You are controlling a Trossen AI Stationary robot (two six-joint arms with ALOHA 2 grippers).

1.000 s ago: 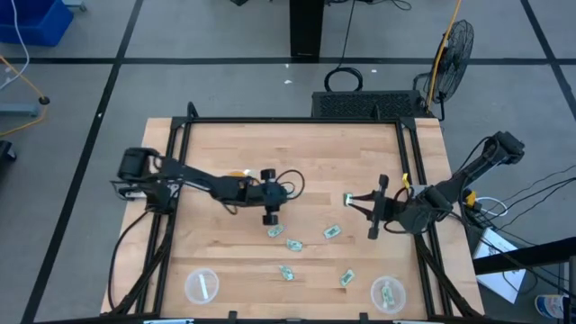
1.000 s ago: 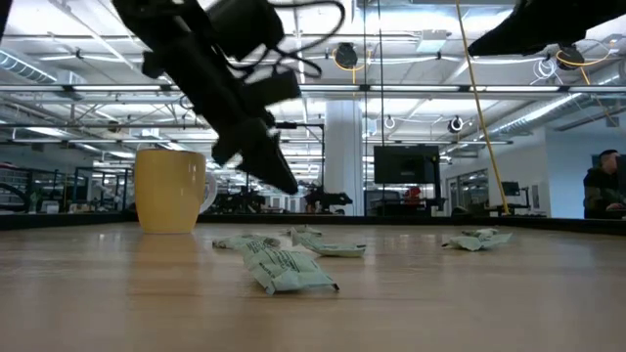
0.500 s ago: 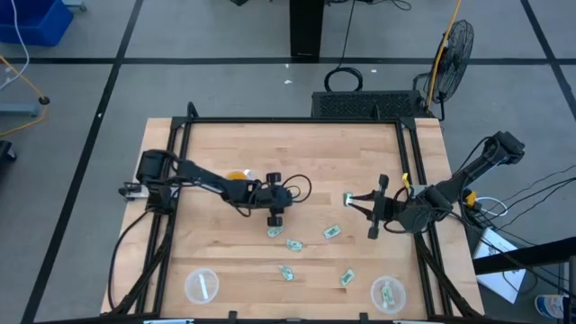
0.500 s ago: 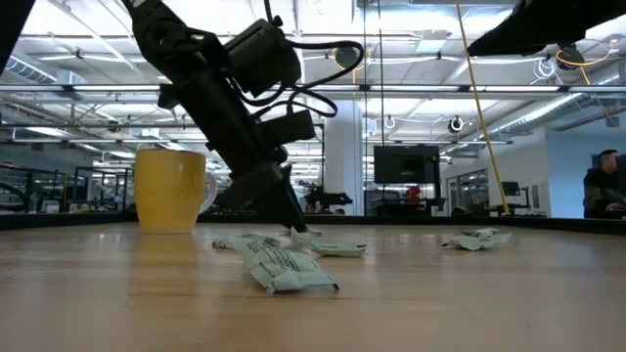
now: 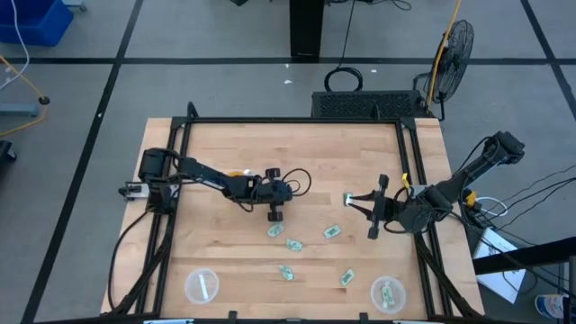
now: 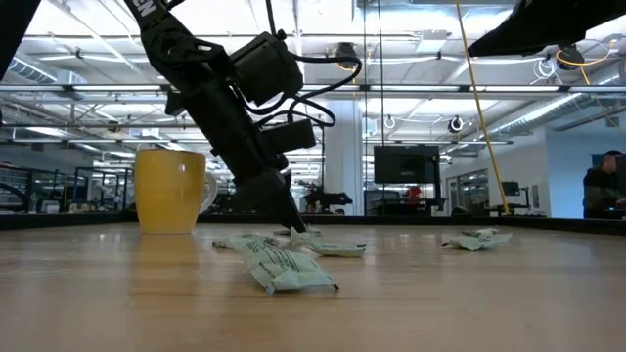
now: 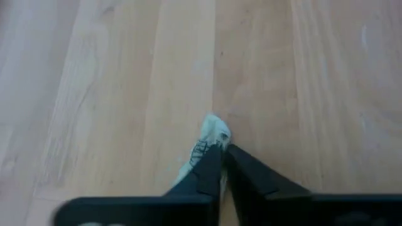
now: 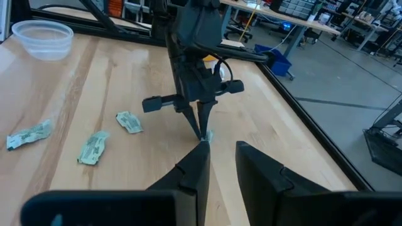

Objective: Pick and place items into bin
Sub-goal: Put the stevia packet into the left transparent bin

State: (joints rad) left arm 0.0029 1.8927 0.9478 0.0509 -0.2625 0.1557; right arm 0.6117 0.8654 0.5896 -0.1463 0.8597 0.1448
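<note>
The left gripper (image 5: pixel 275 216) is down at the wooden surface (image 5: pixel 297 153), just right of the yellow cup (image 6: pixel 174 190), and its jaws are pressed together on a pale green-and-white packet (image 7: pixel 210 139); the left wrist view shows the 2 dark fingertips (image 7: pixel 213 164) closed on the packet's edge while the packet lies on the surface. In the low view the left gripper (image 6: pixel 290 224) touches down at a cluster of packets (image 6: pixel 328 244) to the right of the cup, with another packet (image 6: pixel 284 269) lying nearer the camera.

The right gripper (image 5: pixel 351 203) hangs farther right of the cup, near the surface's right rail, its jaws spread apart with a small packet (image 5: pixel 347 199) at their tips; whether it touches them is unclear. The right wrist view shows its 2 fingers (image 8: pixel 196 171) parted.

Below and right of the cup, in the high view, loose packets lie scattered: 1 by the left gripper (image 5: pixel 274 231), then others (image 5: pixel 294 244) (image 5: pixel 331 231) (image 5: pixel 287 272) (image 5: pixel 346 278). 2 clear round bins sit along the near edge: the left bin (image 5: pixel 202 286), empty, and the right bin (image 5: pixel 388 293), holding 1 packet
</note>
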